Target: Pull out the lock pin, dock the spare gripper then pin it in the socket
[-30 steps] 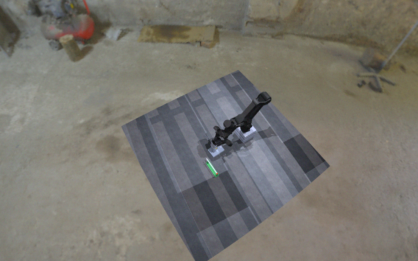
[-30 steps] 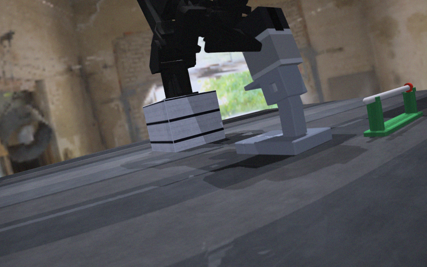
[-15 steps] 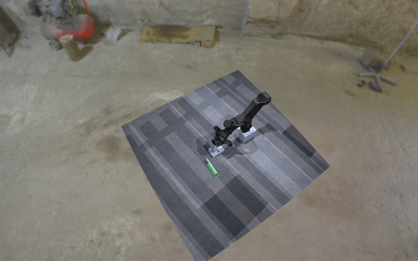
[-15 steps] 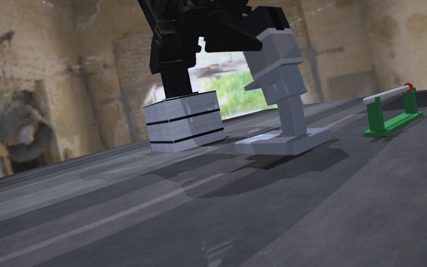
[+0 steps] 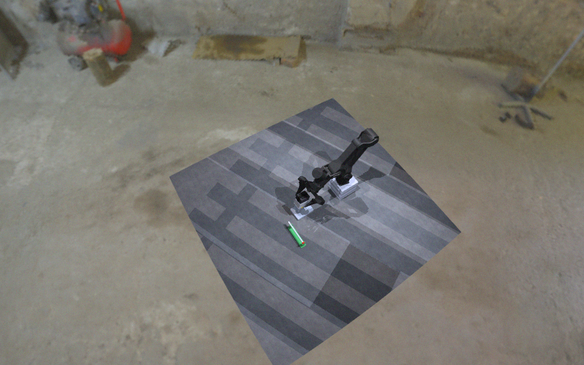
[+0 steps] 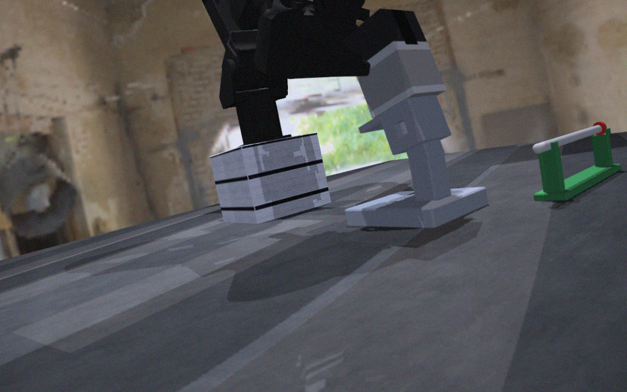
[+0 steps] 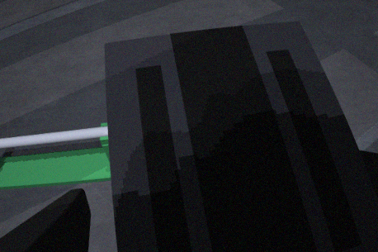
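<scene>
The top view looks steeply down from high up and well apart, taking in the whole counter (image 5: 258,254), the arm (image 5: 348,156) and much floor around it. The exterior view sits low and close, gazing almost level across the counter (image 6: 257,316), its horizon tilted, the arm (image 6: 253,114) cut off above. The wrist view is nearest, aimed past the spare gripper (image 5: 301,199) (image 6: 406,73) (image 7: 223,133) down at the counter (image 7: 62,75). Top and exterior share the arm's base (image 5: 343,188) (image 6: 281,175); all three share the green rack (image 5: 295,237) (image 6: 552,170) (image 7: 54,168).
</scene>
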You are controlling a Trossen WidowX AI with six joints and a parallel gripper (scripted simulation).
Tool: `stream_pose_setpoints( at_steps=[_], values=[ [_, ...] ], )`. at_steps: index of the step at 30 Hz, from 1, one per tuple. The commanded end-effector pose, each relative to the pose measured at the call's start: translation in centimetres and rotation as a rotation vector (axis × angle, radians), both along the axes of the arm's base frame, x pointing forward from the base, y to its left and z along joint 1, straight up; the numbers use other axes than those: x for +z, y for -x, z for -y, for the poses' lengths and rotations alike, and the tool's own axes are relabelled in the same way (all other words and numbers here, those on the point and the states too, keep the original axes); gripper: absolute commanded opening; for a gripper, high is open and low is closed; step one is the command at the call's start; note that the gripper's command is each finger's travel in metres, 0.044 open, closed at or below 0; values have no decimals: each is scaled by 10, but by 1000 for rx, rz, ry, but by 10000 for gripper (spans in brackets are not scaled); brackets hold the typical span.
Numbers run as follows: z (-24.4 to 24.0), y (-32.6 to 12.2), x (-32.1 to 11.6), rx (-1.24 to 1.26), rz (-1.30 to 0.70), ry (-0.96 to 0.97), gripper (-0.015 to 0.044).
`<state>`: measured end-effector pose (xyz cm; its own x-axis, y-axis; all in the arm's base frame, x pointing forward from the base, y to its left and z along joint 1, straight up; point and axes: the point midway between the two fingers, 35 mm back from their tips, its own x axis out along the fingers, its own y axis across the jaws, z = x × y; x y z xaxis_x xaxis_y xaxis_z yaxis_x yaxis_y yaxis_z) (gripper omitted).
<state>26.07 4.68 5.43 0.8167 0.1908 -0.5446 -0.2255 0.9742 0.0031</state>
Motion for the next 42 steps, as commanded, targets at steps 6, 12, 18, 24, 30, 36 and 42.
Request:
stream_pose_setpoints(
  at_steps=[6,12,18,24,30,36,42],
  values=[
    [0,1,5,0,0,0,440],
    [1,5,13,-1,-9,2,440],
    [2,10,21,-3,-19,3,440],
    [3,14,30,-4,-28,4,440],
    [4,19,38,-7,-38,5,440],
    [5,23,47,-9,-47,7,440],
    [6,27,55,-11,-57,8,440]
  ],
)
